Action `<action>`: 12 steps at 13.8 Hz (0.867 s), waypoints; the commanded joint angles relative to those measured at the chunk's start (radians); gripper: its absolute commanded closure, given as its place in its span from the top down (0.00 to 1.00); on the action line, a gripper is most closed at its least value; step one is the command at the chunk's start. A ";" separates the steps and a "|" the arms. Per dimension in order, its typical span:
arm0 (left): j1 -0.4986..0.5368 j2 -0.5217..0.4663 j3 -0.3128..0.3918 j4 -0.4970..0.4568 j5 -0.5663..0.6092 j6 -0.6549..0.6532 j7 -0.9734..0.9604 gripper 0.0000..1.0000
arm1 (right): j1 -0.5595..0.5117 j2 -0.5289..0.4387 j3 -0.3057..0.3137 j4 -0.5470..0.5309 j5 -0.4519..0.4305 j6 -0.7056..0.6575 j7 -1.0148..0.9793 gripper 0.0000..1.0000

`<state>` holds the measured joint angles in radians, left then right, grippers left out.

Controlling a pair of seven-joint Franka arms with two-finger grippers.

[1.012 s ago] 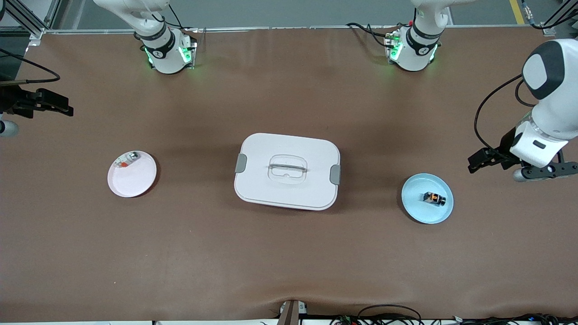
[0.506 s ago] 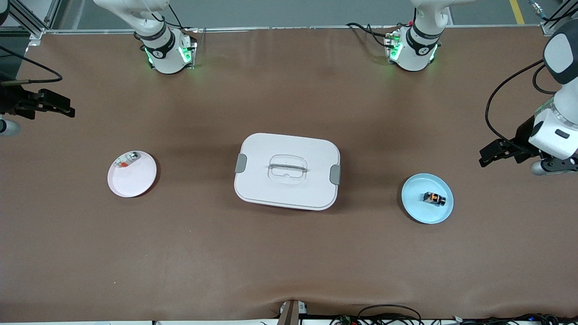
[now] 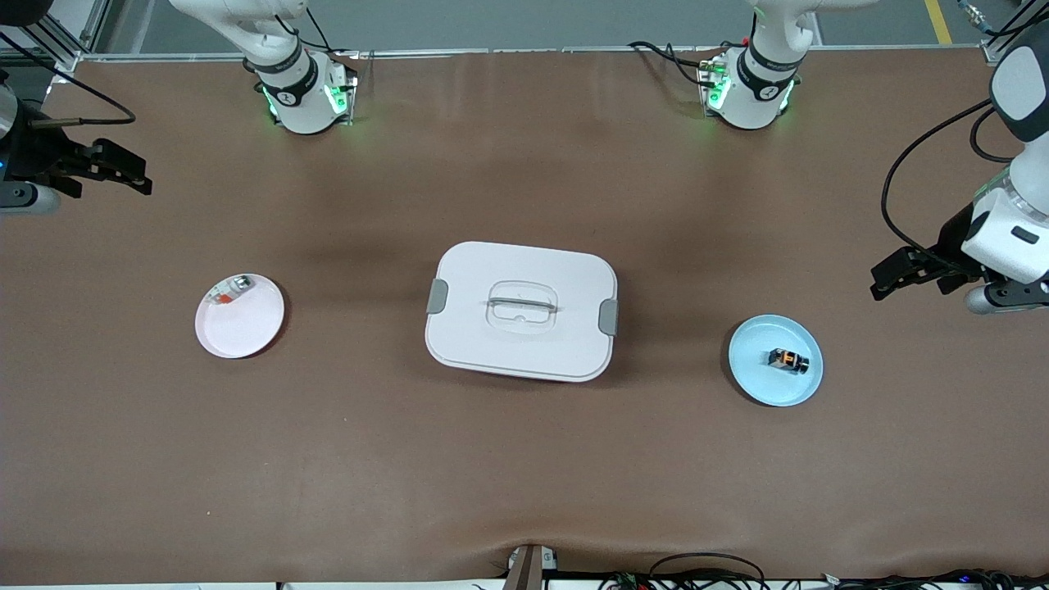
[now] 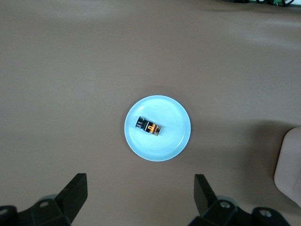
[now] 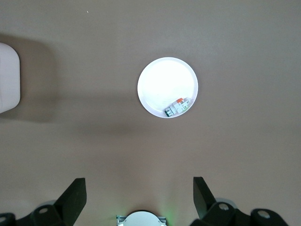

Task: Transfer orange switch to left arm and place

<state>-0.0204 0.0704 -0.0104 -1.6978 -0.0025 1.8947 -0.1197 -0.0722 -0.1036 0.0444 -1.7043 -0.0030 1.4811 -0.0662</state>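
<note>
Both raised grippers, left and right, drawn outward, fingers spread; orange switch lengthwise across blue plate.

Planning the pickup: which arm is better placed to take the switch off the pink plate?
Right. The right gripper is open over the right arm's end of the table, where the pink plate holds the switch. The left gripper, also open, is up near the blue plate.

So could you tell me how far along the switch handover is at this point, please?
It looks nearly finished. The orange switch lies on the blue plate at the left arm's end. Nothing is in hand: the left gripper and right gripper hang with jaws open. A second switch sits on the white plate.
</note>
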 commanded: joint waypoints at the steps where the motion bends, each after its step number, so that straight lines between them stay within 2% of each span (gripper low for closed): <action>1: -0.024 0.002 0.032 0.052 -0.022 -0.049 0.023 1.00 | -0.015 -0.022 0.009 -0.028 0.017 0.019 0.011 1.00; 6: -0.015 0.000 0.030 0.084 -0.024 -0.068 0.023 1.00 | -0.015 -0.027 0.009 -0.028 0.020 0.042 0.013 1.00; 9: -0.015 0.002 0.030 0.142 -0.024 -0.138 0.023 1.00 | -0.034 -0.030 0.006 -0.028 0.061 0.060 0.013 1.00; 12: -0.016 -0.001 0.027 0.185 -0.022 -0.210 0.025 1.00 | -0.037 -0.030 0.006 -0.029 0.066 0.073 0.052 1.00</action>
<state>-0.0296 0.0701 0.0075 -1.5561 -0.0039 1.7474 -0.1197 -0.0870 -0.1067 0.0408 -1.7102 0.0419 1.5388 -0.0521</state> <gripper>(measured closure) 0.000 0.000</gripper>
